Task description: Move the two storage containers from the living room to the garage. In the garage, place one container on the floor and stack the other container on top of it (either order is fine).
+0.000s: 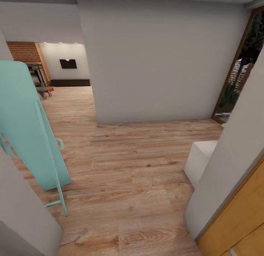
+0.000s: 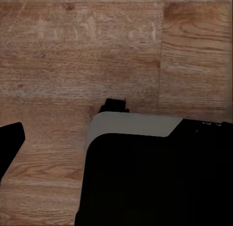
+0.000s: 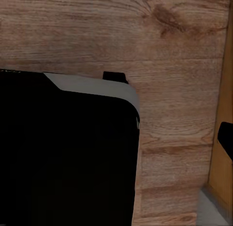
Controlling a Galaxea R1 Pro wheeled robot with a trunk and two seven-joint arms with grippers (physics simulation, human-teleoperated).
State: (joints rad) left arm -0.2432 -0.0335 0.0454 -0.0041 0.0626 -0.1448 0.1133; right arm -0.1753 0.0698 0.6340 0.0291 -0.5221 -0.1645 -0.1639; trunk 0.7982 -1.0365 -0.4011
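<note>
1. Living room [image 1: 62,70]: seen far off through the hallway opening at the head view's upper left. It has a brick fireplace [image 1: 25,52], a black wall TV [image 1: 68,64] on a white wall, and a dark low strip along that wall's base.
2. Small orange-red patch [image 1: 51,89]: lies low beside a grey piece of furniture at the living room's near edge. It may be one of the storage containers, but it is too small to tell.
3. Wood-plank floor [image 1: 128,164]: light planks run from the living room through the hallway to the robot's base.
4. White wall block [image 1: 161,61]: stands in the middle of the head view. A dark-framed glass opening [image 1: 238,72] lies to its right.
5. Teal panel [image 1: 25,131]: leans upright at the left, on thin teal legs.
6. White box [image 1: 200,158] and orange wooden door [image 1: 242,219]: at the right, beside a white wall edge.
7. Wrist views: each shows the plank floor and a dark body with a pale grey edge. Whether either gripper is wide or narrow cannot be told.
8. No writing or label is readable.
</note>
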